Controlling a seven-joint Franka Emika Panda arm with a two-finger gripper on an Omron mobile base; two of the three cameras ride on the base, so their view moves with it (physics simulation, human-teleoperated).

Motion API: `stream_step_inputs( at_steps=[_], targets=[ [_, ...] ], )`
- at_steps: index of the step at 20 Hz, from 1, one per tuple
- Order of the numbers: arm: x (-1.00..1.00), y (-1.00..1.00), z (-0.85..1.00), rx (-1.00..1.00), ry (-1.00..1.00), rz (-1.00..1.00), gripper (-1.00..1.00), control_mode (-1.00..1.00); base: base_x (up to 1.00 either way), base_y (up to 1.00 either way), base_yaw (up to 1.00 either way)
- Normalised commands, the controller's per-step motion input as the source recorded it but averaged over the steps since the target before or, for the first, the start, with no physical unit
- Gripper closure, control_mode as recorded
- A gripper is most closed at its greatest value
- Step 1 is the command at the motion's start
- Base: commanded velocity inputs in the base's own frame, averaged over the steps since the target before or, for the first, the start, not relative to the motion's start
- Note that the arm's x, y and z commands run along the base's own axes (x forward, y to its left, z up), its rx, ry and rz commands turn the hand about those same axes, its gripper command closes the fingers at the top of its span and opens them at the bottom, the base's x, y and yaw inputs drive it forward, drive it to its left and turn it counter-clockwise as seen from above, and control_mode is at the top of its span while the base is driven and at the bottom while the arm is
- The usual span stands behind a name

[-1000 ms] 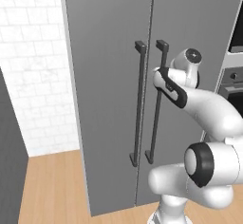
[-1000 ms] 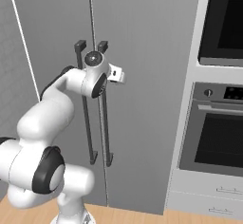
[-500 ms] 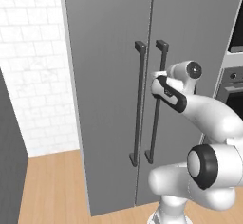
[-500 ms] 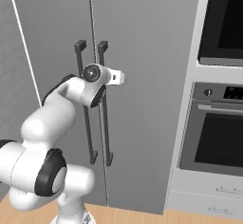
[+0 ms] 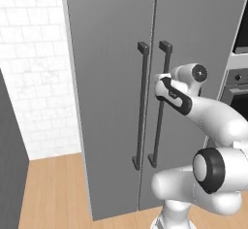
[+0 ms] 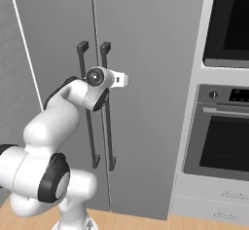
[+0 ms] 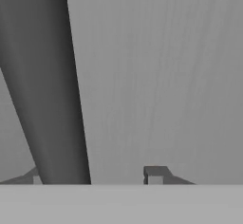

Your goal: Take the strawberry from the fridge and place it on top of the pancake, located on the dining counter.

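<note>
Step in hand: opening the fridge (image 5: 111,77); both its doors are shut, so this looks like the very start of the task.
Gripper (image 7: 95,173): right up against the right-hand door handle (image 5: 160,106), the bar running up between the two fingertips (image 7: 154,172) in the hand view.
Jaws: spread, one either side of the bar (not yet closed on it, as far as I can judge).
Next move: I'd say close on the bar, then pull outward in an arc about the door's hinge side.
Strawberry: presumably behind the closed doors.
Left base view: the hand meets the handle just below its top bracket, with the left-hand handle (image 5: 140,102) just beside.
Right base view: the wrist hides that contact, but there is a built-in oven (image 6: 219,136) to the right of the fridge.
</note>
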Motion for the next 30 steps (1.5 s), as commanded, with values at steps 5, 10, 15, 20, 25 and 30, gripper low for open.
stream_step_inputs(
  at_steps=[5,10,15,20,25,30],
  targets=[
    [-0.85,-0.54,0.0,0.04,0.08,-0.13,1.0,-1.0,0.0,0.0,0.0],
    [-0.98,-0.9,0.0,0.09,0.07,-0.17,1.0,-1.0,0.0,0.0,0.0],
    [-0.99,-1.0,0.0,0.07,0.07,-0.12,1.0,-1.0,0.0,0.0,0.0],
    [-0.91,-1.0,0.0,0.08,0.07,-0.09,1.0,-1.0,0.0,0.0,0.0],
    [-0.59,-1.0,0.03,0.09,0.03,-0.08,1.0,-1.0,0.0,0.0,0.0],
    [-0.79,-0.77,0.15,0.07,-0.01,-0.08,-1.0,-1.0,0.0,0.0,0.0]
  ],
)
